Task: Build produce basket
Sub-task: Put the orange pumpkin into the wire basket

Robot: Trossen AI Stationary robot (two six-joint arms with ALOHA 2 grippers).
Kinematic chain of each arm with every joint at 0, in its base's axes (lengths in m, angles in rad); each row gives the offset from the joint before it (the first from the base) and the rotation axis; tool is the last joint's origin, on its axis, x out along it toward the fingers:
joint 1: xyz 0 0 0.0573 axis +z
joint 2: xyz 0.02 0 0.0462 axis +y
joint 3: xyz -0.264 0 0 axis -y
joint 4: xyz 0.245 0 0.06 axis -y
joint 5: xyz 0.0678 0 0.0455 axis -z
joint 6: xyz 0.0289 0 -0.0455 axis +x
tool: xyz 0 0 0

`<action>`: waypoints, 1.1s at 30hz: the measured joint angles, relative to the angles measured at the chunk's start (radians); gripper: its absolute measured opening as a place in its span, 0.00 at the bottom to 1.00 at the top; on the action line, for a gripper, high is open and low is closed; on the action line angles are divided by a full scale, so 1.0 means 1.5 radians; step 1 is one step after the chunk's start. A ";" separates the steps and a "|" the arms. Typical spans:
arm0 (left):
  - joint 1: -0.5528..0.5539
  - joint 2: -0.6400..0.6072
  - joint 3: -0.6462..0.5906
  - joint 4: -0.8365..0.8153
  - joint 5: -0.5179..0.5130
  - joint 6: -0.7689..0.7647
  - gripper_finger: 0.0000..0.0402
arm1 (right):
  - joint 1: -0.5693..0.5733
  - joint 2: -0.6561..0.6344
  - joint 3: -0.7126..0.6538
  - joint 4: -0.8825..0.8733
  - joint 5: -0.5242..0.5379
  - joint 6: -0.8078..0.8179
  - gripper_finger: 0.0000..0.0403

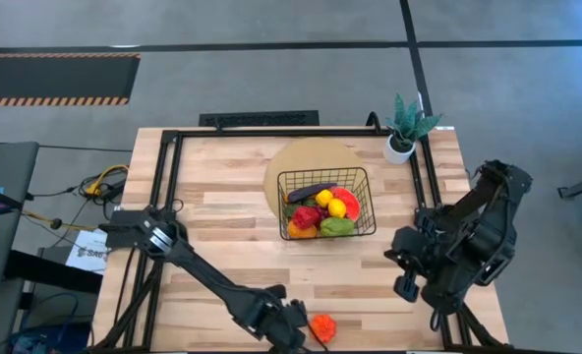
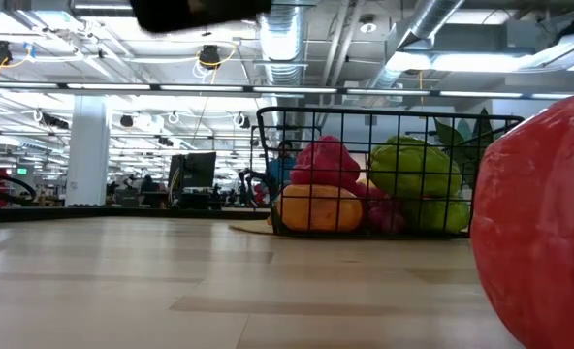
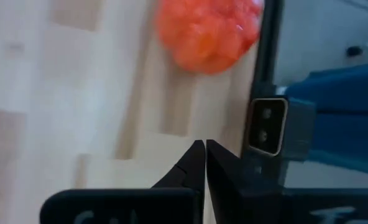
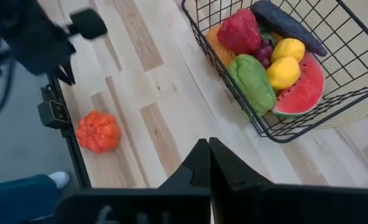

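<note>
Left gripper (image 3: 205,149): fingers pressed together, nothing between them; at the desk's near edge, just beside an orange pepper (image 1: 321,326) but not touching it. In the left wrist view, orange pepper ahead of the fingertips, a clear strip of desk (image 3: 66,93) between; pepper cut off by the frame edge there. In the high view, gripper largely merged with its dark arm, tips hard to make out.

Right gripper (image 4: 209,144): fingers closed, holding nothing; raised above the desk's right side, arm folded near the right edge, well apart from the produce.

Basket (image 1: 362,187): black wire, upright, near the desk's middle toward the far edge, resting partly on a round tan mat (image 1: 301,157). Contents: purple eggplant (image 4: 283,23) lying across the top, two lemons (image 4: 285,62), watermelon slice (image 4: 305,90), green pepper-like piece (image 4: 252,81), red pepper (image 4: 239,30), grapes (image 4: 266,50) mostly hidden between the others, an orange piece (image 2: 316,208) against the wire, largely covered.

Potted plant (image 1: 405,126): far right corner of the desk.

Low view: large red-orange shape at the right edge, cut off and too close to identify with certainty; left gripper not distinguishable there.
</note>
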 joint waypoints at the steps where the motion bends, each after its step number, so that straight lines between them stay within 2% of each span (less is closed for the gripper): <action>1: 0.001 0.010 0.000 0.020 0.011 0.002 0.00 | 0.000 0.000 0.000 0.000 0.000 0.000 0.01; 8: 0.005 0.060 0.000 0.129 0.043 -0.002 0.00 | 0.007 0.000 0.000 0.000 -0.001 -0.001 0.01; 11: 0.014 0.069 0.001 0.192 0.052 0.002 0.00 | 0.008 0.000 0.000 0.001 -0.002 -0.001 0.01; 19: 0.049 0.080 0.001 0.273 0.055 0.036 0.00 | 0.007 0.000 0.000 0.000 -0.003 -0.013 0.01; 29: 0.091 0.081 0.001 0.276 0.036 0.048 0.00 | 0.008 0.000 0.000 0.000 -0.004 -0.014 0.01; 33: 0.114 0.080 0.001 0.245 0.002 0.054 0.00 | 0.008 0.000 0.000 0.001 -0.004 -0.016 0.02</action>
